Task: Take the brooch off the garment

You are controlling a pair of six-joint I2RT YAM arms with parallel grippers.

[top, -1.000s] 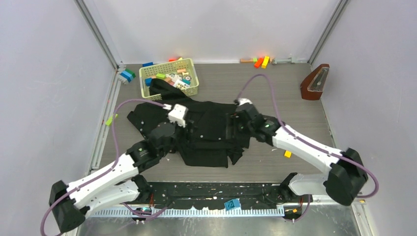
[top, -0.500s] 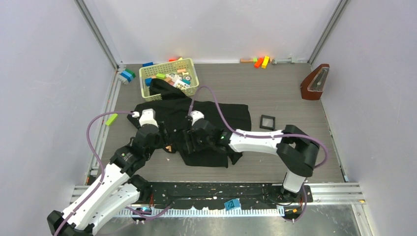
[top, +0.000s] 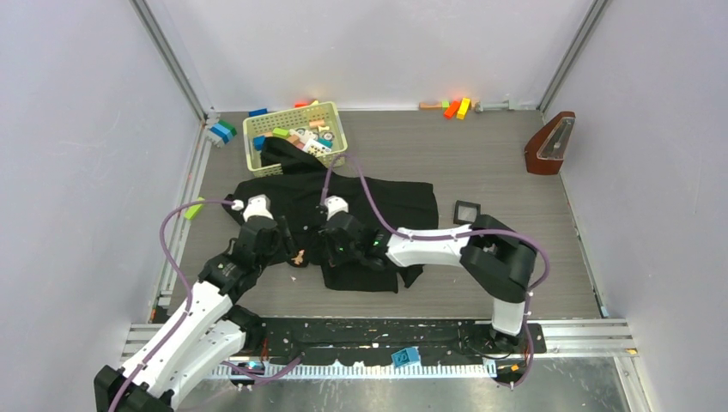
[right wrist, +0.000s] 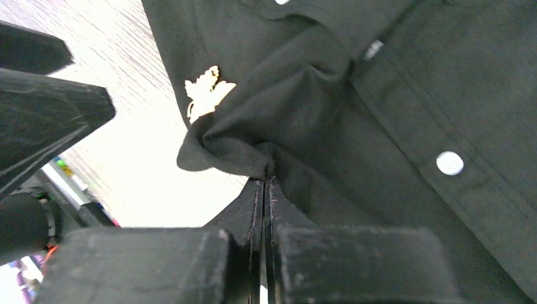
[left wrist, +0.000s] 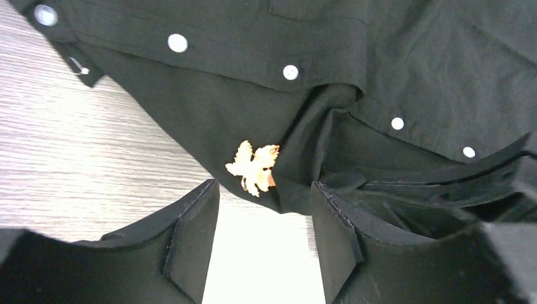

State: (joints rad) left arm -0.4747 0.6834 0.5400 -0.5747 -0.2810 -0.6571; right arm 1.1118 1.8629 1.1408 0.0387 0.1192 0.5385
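Observation:
The black garment [top: 378, 202] lies crumpled mid-table, its white buttons showing in both wrist views. The tiny leaf-shaped brooch [top: 298, 257] is pinned near the garment's left front edge. In the left wrist view the brooch [left wrist: 254, 166] sits on the garment [left wrist: 380, 63] just beyond my left gripper [left wrist: 264, 188], which is open and holds nothing. My right gripper [right wrist: 266, 182] is shut on a pinched fold of the garment [right wrist: 380, 126], a little to the right of the brooch [right wrist: 206, 92]. The left gripper [top: 283, 247] and right gripper [top: 329, 249] flank the brooch.
A yellow basket [top: 336, 130] of toy pieces stands behind the garment, with part of the cloth draped in it. A small black frame [top: 466, 211] lies right of the garment. A brown metronome [top: 549, 143] is at far right, coloured blocks [top: 456, 107] by the back wall, and a green block [top: 196, 209] at left.
My right arm swung left across the garment and its jaws closed on a fold beside the brooch. My left gripper drew back to the garment's left edge, facing the brooch.

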